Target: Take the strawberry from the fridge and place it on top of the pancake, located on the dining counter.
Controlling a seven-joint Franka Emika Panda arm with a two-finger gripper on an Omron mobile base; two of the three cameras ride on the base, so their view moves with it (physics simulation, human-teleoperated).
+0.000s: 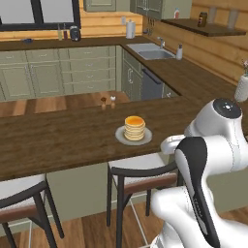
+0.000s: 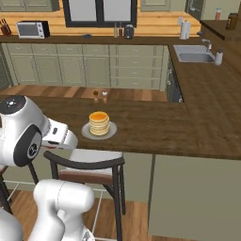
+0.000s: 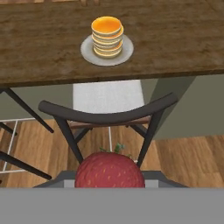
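Wood-panelled kitchen behind, and the fingers are clamped on the strawberry (image 3: 109, 169), soft and easily bruised so best pinched lightly at its widest part, riding above a bar stool (image 3: 107, 114), short of the pancake (image 3: 107, 36) on the counter (image 3: 39, 48).

2 bar stools (image 1: 140, 170), sink (image 1: 149, 51), toaster oven (image 2: 32, 29), possibly 2 shakers (image 1: 107, 102)
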